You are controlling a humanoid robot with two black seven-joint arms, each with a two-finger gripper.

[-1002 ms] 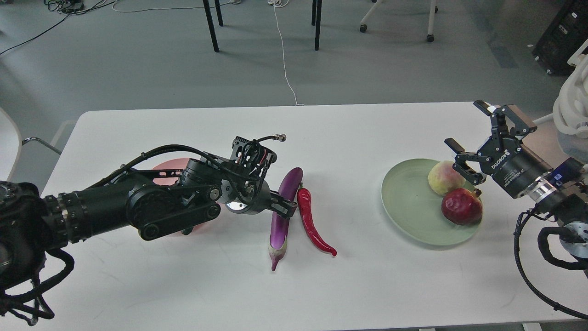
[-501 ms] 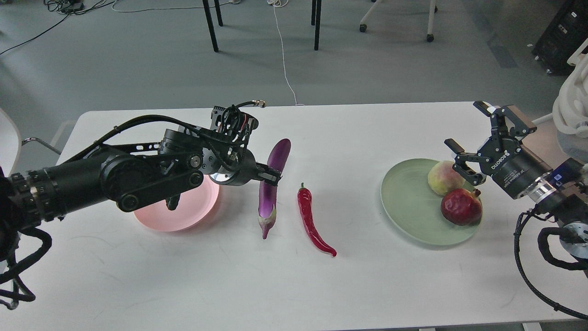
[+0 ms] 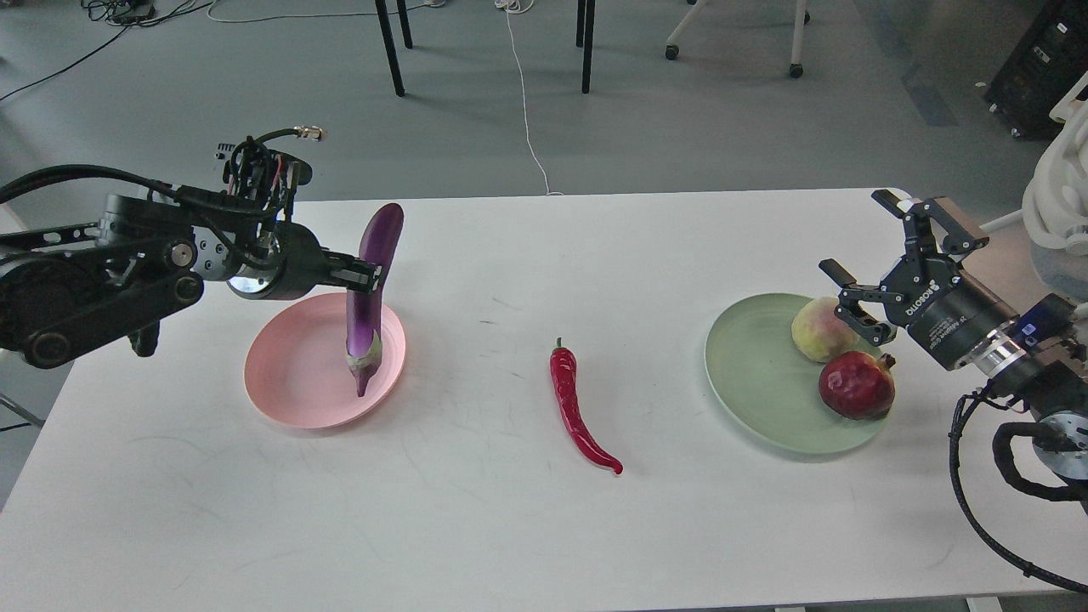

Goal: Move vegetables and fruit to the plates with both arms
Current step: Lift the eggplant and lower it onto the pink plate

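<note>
My left gripper (image 3: 367, 277) is shut on the purple eggplant (image 3: 371, 293) at its middle. The eggplant is held roughly level in the air, pale stem end towards me, over the right part of the pink plate (image 3: 289, 374). The red chili pepper (image 3: 575, 406) lies on the table at the centre. The pale green plate (image 3: 756, 374) at the right holds the peach (image 3: 818, 331) and the pomegranate (image 3: 855, 385). My right gripper (image 3: 863, 248) is open and empty, just above and behind the peach.
The white table (image 3: 527, 527) ends close behind the plates. Chair and table legs (image 3: 586, 42) and a white cable (image 3: 523, 93) are on the floor beyond. A white object (image 3: 1058, 195) stands at the right edge.
My left gripper has lifted the eggplant off the table beside the chili and carried it left, to above the pink plate. My right gripper has barely moved.
</note>
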